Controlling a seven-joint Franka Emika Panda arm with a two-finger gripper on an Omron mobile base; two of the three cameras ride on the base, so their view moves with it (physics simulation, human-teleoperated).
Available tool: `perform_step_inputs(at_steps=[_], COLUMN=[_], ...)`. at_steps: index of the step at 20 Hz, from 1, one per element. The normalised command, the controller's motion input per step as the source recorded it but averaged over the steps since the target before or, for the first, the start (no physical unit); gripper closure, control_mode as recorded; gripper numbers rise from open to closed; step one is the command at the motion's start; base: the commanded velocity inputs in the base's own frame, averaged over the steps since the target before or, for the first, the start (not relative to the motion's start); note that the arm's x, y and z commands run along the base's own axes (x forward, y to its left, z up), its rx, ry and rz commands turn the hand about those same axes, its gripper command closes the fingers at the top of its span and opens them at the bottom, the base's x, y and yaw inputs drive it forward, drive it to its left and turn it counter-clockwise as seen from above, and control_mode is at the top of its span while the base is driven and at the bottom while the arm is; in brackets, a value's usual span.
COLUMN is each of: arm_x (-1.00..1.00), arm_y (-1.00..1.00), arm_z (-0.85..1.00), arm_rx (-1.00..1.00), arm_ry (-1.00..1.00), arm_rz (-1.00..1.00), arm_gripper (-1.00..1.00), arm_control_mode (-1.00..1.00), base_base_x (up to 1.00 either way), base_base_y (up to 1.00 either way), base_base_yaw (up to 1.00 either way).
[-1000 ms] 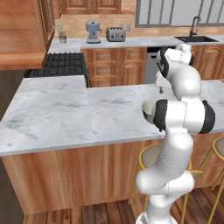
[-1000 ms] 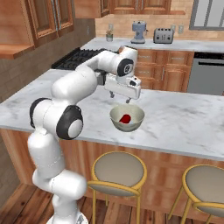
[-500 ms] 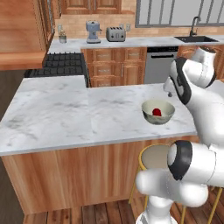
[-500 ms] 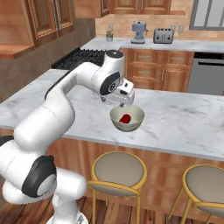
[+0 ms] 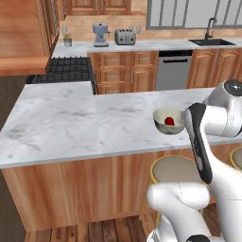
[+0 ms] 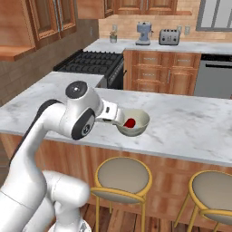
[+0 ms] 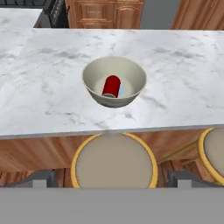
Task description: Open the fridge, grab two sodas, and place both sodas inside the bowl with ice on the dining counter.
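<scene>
The hand view looks into the bowl (image 7: 114, 81), showing a red can (image 7: 111, 85) lying inside near a pale blue ice piece; both base views give just a red spot. The tool's (image 7: 113, 178) tips stand spread wide, empty, above a stool (image 7: 114, 160). The marble tabletop (image 5: 71, 123) fronts wooden cabinets, stove (image 6: 88, 61) and toaster (image 5: 125, 36).

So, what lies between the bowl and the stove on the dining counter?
Only bare marble. In the left base view the dining counter runs uncovered from the bowl, which holds one red soda, to the black stove.
</scene>
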Motion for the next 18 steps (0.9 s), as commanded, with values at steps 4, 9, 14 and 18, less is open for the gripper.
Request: perform_step_inputs(at_steps=[4,9,14,18], arm_x=[-0.99,-0.58,-0.24,-0.1], arm_y=[0.38,0.6,0.55,0.09], arm_z=[-0.16,-0.13,-0.13,-0.18], arm_rx=[-0.09,0.0,0.0,0.0], arm_ry=[-0.12,-0.03,0.01,0.04], arm_rz=[0.0,0.0,0.0,0.0], arm_gripper=[-1.0,-1.0,-1.0,-1.0], arm_control_mode=[-1.0,-1.0,-1.0,-1.0], base_base_x=[0.0,0.0,0.0,0.0], base_base_y=[0.0,0.0,0.0,0.0], base_base_yaw=[0.0,0.0,0.0,0.0])
